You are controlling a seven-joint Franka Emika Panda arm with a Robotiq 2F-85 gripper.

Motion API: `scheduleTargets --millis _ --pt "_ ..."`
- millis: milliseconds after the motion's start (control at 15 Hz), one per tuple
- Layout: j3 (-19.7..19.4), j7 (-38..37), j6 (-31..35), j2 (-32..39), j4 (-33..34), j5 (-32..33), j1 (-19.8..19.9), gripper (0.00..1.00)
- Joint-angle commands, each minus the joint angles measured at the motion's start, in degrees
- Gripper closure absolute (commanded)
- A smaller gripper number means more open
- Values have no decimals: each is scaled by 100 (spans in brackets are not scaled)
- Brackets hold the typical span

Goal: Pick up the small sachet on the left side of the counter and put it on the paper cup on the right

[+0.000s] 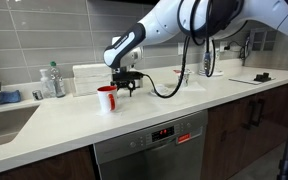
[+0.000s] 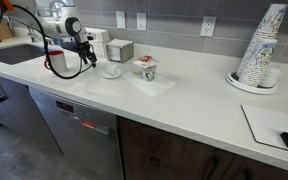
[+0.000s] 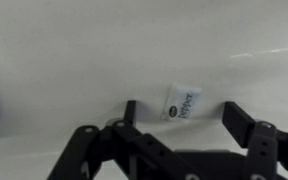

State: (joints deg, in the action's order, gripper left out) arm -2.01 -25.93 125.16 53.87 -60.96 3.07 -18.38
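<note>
The small sachet [image 3: 182, 103] is a white packet printed "pepper". It lies flat on the pale counter in the wrist view. My gripper [image 3: 182, 116] is open, with one finger on each side of the sachet and not touching it. In both exterior views the gripper [image 1: 127, 86] [image 2: 85, 52] hangs low over the counter next to the glossy white cup with a red inside [image 1: 106, 98] [image 2: 59, 62]. The paper cup [image 2: 145, 68], white with reddish markings, stands on a white napkin some way from the gripper. The sachet is too small to see in the exterior views.
A low white cup on a saucer [image 2: 112, 70] stands between the cup with the red inside and the paper cup. A box [image 2: 119, 50] sits by the wall. A tall stack of cups [image 2: 262, 45] stands on a plate. A sink [image 1: 4, 115] and a bottle [image 1: 52, 80] are at one end.
</note>
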Motion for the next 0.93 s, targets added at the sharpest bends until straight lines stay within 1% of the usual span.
scheduleTargets --millis 0,67,133,333,400,467,533,600,733,867 --pt "-120 -133 -472 158 320 177 -107 15" --pt "-124 -112 -545 143 332 209 -119 17" --pt "-143 -116 -599 140 343 255 -139 16" --pt "-108 -71 -638 175 419 270 -135 30" --pt "-101 -62 -621 198 448 271 -131 30" --pt "-73 -6 -568 225 481 255 -116 37" --pt "-36 43 -550 265 530 214 -87 34" --pt "-58 65 -534 270 516 169 -86 37" --pt "1 75 -566 337 621 150 -42 40" --pt "11 92 -618 371 673 138 -24 37"
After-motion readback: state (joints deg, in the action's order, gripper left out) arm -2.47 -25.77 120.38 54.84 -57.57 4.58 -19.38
